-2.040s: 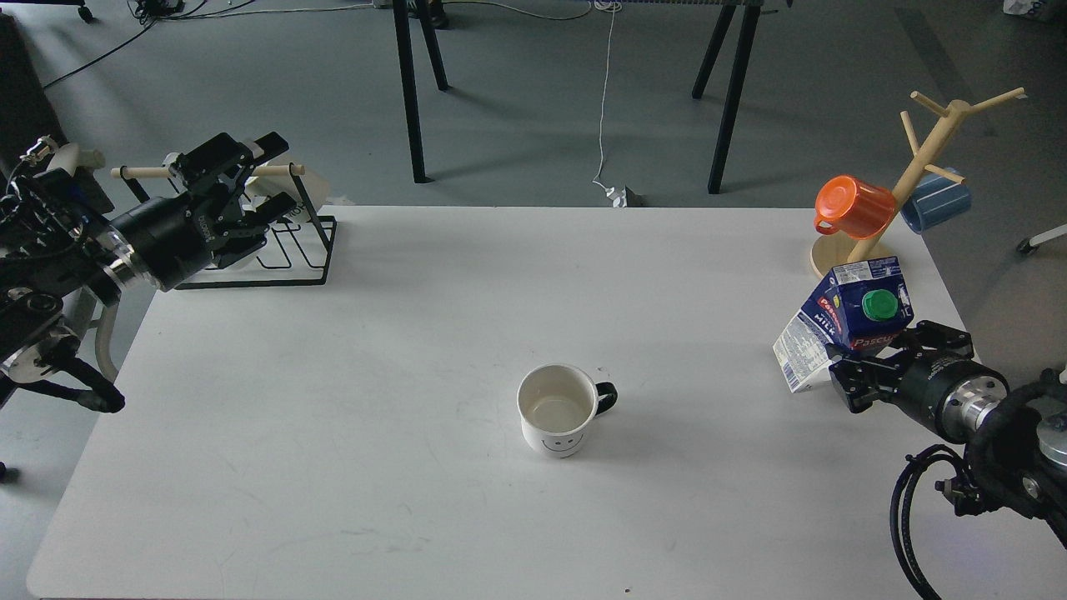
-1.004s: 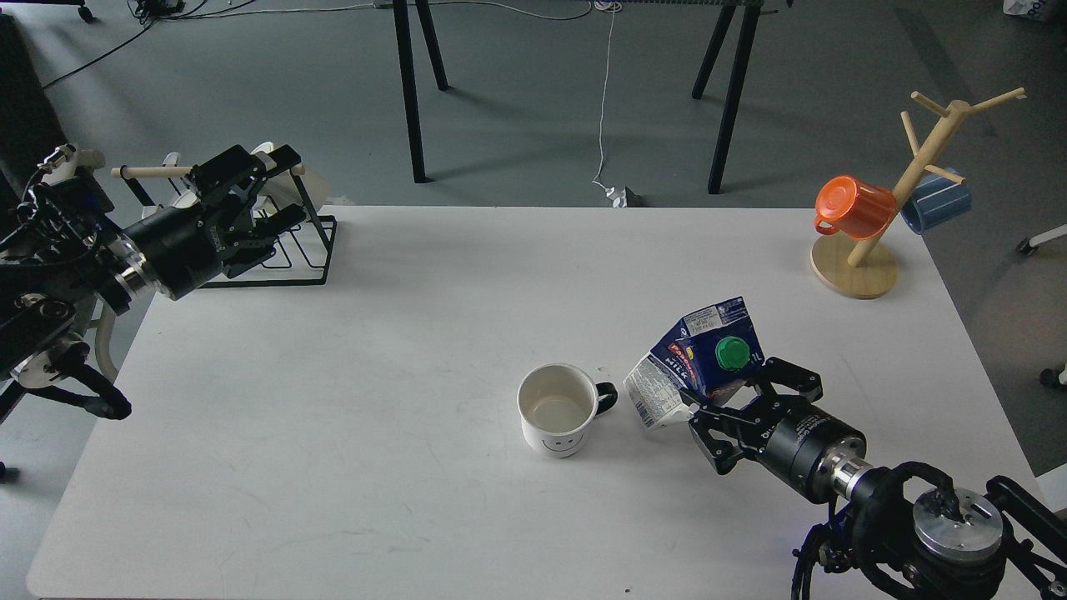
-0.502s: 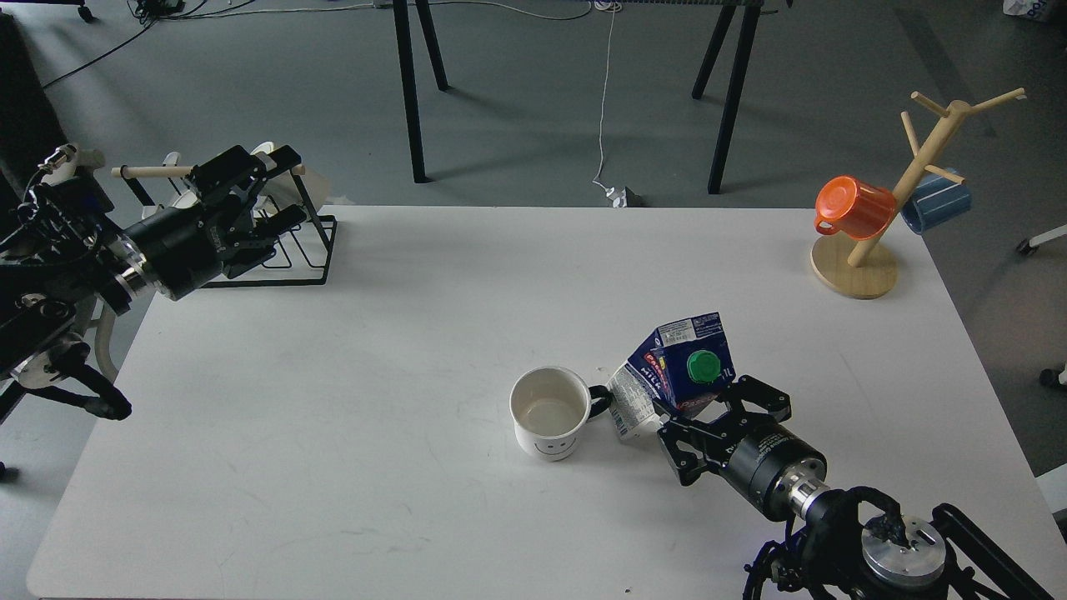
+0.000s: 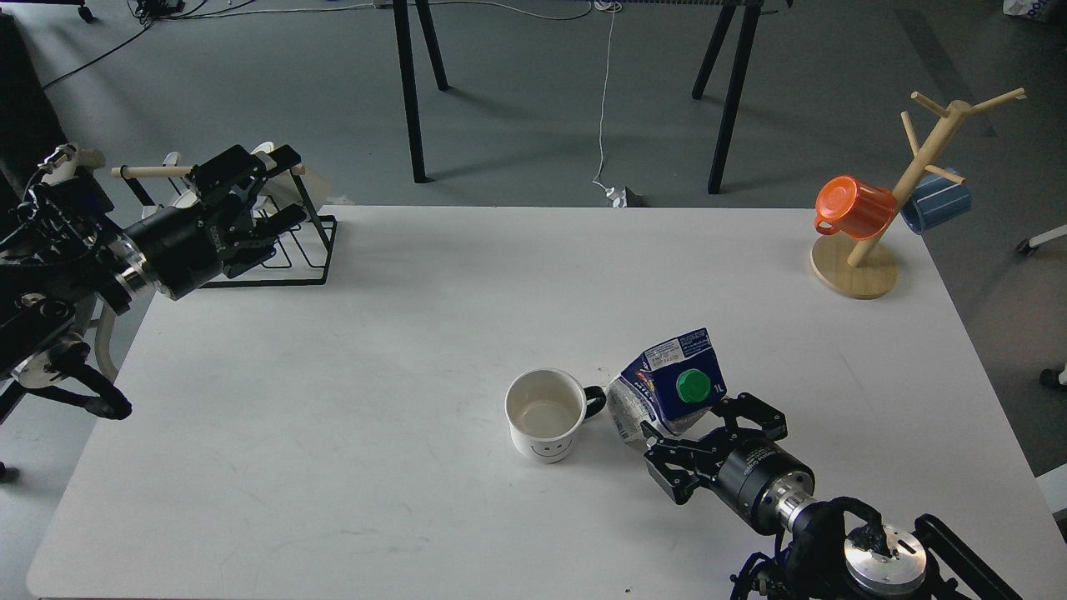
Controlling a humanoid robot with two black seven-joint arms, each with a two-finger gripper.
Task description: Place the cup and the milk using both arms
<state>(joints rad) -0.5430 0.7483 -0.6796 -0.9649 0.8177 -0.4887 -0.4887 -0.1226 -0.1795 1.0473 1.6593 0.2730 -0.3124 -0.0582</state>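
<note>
The white cup [image 4: 545, 414] with a black handle and a smiley face stands upright on the white table [image 4: 417, 317], front centre. The dark blue and white milk carton [image 4: 667, 392] with a green cap is held tilted just right of the cup, against its handle. My right gripper [image 4: 708, 437] is closed around the carton's lower part from the front right. My left gripper [image 4: 250, 204] is at the table's back left corner, in front of a black wire rack, with its fingers spread and nothing in them.
A black wire rack [image 4: 283, 242] with a wooden bar and white mugs stands at the back left. A wooden mug tree [image 4: 909, 183] holds an orange mug [image 4: 852, 207] and a blue mug [image 4: 938, 200] at the back right.
My right gripper has carried the milk carton from the table's right side leftward to the cup. The cup has shifted slightly left and forward. The left arm has barely moved.
</note>
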